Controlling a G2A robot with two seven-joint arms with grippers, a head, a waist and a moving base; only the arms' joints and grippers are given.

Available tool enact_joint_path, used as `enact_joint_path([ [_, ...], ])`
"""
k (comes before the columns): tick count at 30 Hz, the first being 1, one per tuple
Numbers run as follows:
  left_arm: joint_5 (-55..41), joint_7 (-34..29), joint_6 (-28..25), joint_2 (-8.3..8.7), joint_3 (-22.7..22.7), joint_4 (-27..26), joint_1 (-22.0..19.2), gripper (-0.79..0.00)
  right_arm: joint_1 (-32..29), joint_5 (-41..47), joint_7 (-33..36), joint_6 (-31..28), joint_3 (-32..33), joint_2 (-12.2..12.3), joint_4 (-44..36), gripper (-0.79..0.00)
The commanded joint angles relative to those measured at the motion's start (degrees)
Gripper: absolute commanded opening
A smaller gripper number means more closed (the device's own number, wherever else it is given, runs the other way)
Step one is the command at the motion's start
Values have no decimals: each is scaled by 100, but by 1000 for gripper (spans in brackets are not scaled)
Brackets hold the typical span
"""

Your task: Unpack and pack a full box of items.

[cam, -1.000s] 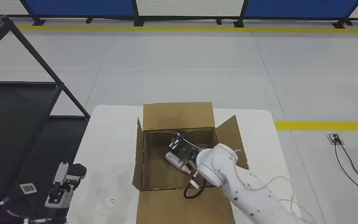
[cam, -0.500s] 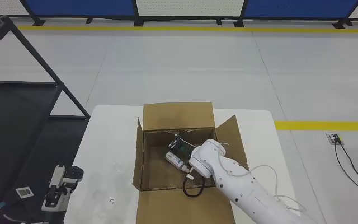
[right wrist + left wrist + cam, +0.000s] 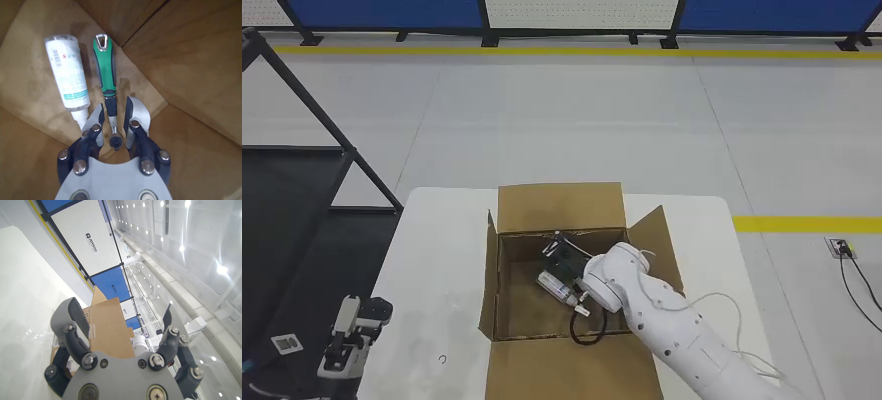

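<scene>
An open cardboard box (image 3: 560,208) stands mid-table. On its floor lie a green-handled ratchet wrench (image 3: 105,72) and, beside it, a white bottle (image 3: 66,72); both also appear from above as the wrench (image 3: 564,260) and bottle (image 3: 553,287). My right gripper (image 3: 115,103) is down inside the box, open, its fingers on either side of the wrench's black neck with small gaps. My left gripper (image 3: 121,306) is open and holds nothing; it sits off the table's front left corner (image 3: 350,325), facing the box's side (image 3: 109,325).
The box's flaps stand up around the right arm, with the right flap (image 3: 654,240) close to its wrist. A white table (image 3: 442,290) has bare surface left of the box. A black frame (image 3: 317,190) stands beyond the table's left edge.
The right arm has shifted a little toward the back of the box, over the wrench. The left gripper stayed almost where it was.
</scene>
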Motion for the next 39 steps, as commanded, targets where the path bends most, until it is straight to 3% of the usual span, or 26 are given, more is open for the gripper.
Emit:
enact_joint_path([
  [1, 11, -7, 14, 0, 5, -10, -8, 0, -230, -128, 56, -24, 234, 100, -647, -529],
  [10, 97, -79, 91, 4, 112, -66, -91, 0, -1957, -1401, 372, -37, 1522, 585, -4099, -610],
  [14, 117, -77, 117, 4, 135, -98, -109, 0, -2678, -1924, -17, 339, 2135, 688, -5249, -634],
  [15, 118, -74, 112, 4, 132, -102, -111, 0, -2854, -2028, -135, 459, 2345, 709, -5478, -659],
  [16, 111, -67, 110, 4, 126, -98, -111, 0, -3037, -2045, -284, 553, 2551, 727, -5700, -779],
  [19, 91, -56, 104, 4, 101, -74, -98, 0, -3593, -1797, -724, 779, 3310, 772, -6143, -785],
  [23, 60, -42, 106, 3, 83, -58, -89, 0, -4176, -1028, -1045, 735, 4416, 819, -6098, -785],
  [27, 68, -34, 124, 4, 80, -57, -105, 0, -4300, -146, -861, 119, 5248, 884, -5307, -785],
  [35, 182, -13, 209, 5, 144, -83, -177, 0, -4289, 767, -601, -1547, 5420, 1015, -3927, -785],
  [39, 263, 7, 239, 4, 208, -97, -207, 0, -4412, 1005, -859, -2522, 5288, 1075, -3619, -785],
])
